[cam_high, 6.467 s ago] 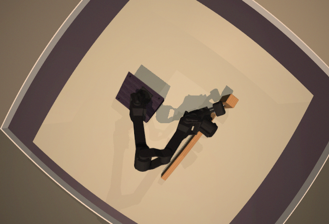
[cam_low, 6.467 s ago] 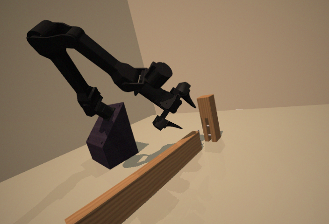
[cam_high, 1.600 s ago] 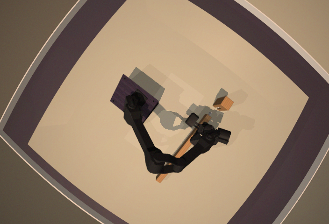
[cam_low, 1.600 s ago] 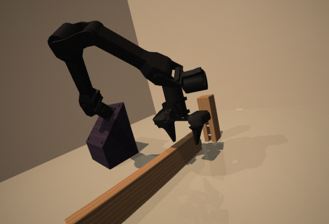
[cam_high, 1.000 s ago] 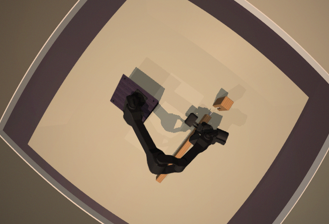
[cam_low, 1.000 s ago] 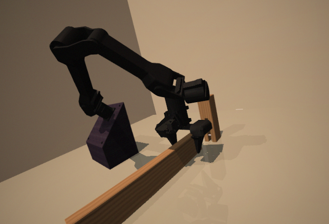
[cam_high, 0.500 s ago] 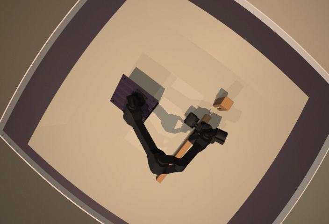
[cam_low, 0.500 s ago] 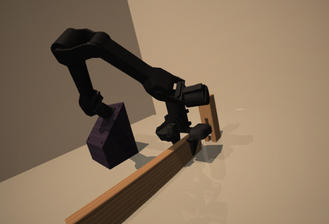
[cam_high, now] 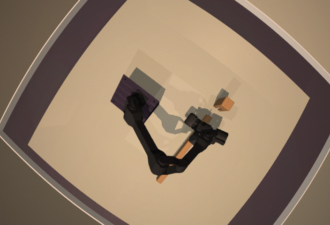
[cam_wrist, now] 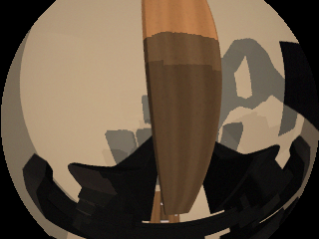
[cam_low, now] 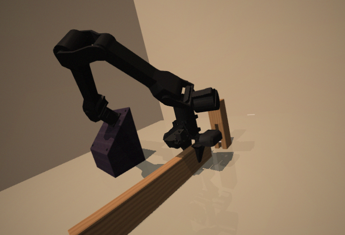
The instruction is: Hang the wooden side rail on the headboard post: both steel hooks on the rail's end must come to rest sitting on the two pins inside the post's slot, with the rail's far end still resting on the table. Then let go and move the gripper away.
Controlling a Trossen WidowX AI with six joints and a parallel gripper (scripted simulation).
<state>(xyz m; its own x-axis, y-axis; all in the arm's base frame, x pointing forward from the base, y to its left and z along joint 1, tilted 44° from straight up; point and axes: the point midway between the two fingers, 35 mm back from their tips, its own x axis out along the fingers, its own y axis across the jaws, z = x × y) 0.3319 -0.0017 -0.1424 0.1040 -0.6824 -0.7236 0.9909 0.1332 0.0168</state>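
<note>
The long wooden side rail (cam_high: 183,149) (cam_low: 139,202) (cam_wrist: 181,100) lies on its narrow edge, apparently along the table. My gripper (cam_low: 193,153) (cam_wrist: 174,135) is shut on the rail near its hook end, one finger on each side, pointing down. The steel hooks (cam_high: 210,113) stick out from that end toward the post, with a gap between. The headboard post (cam_high: 225,103) (cam_low: 226,124) (cam_wrist: 157,205) stands upright beyond the rail's end, its slot facing the rail. The pins are too small to make out clearly. In the top view the arm hides the fingertips.
The arm's base stands on a purple sloped block (cam_high: 121,91) (cam_low: 128,144), left of the rail in the top and exterior views. The arm's elbow passes over the rail's far part in the top view. The pale table (cam_high: 91,159) has a dark border.
</note>
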